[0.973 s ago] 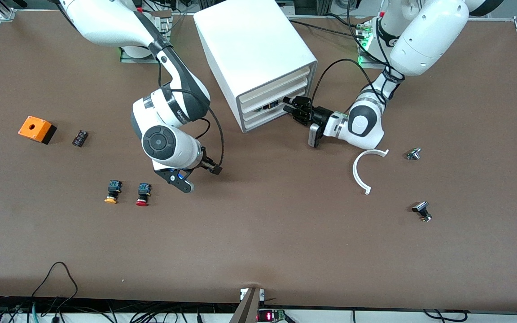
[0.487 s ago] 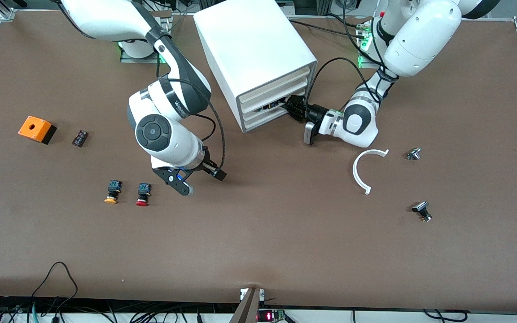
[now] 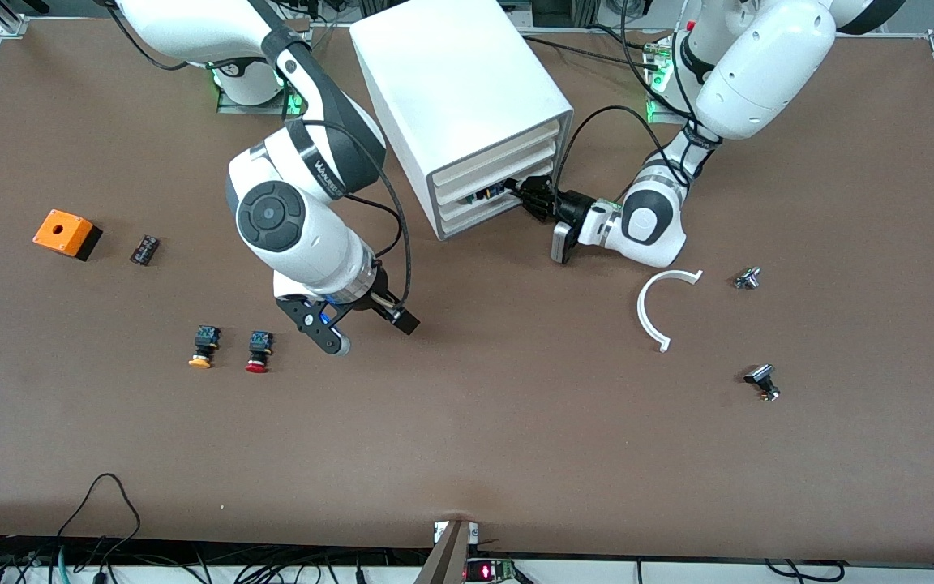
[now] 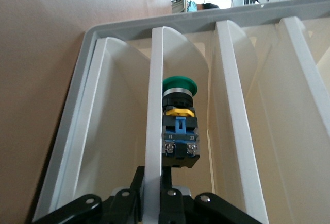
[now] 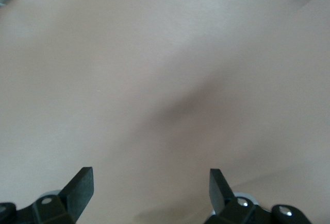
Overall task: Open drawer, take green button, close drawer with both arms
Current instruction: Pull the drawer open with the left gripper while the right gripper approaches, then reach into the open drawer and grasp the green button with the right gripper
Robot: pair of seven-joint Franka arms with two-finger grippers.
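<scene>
Left wrist view | drawer (image 4: 154,105) holds button (image 4: 179,126) | left jaws pinch drawer front | right jaws spread

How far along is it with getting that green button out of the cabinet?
Barely begun. The left gripper is shut on the drawer front, not yet pulled out of the cabinet. The green button lies inside. The right gripper waits open over bare table. Pulling, picking and closing remain.
</scene>
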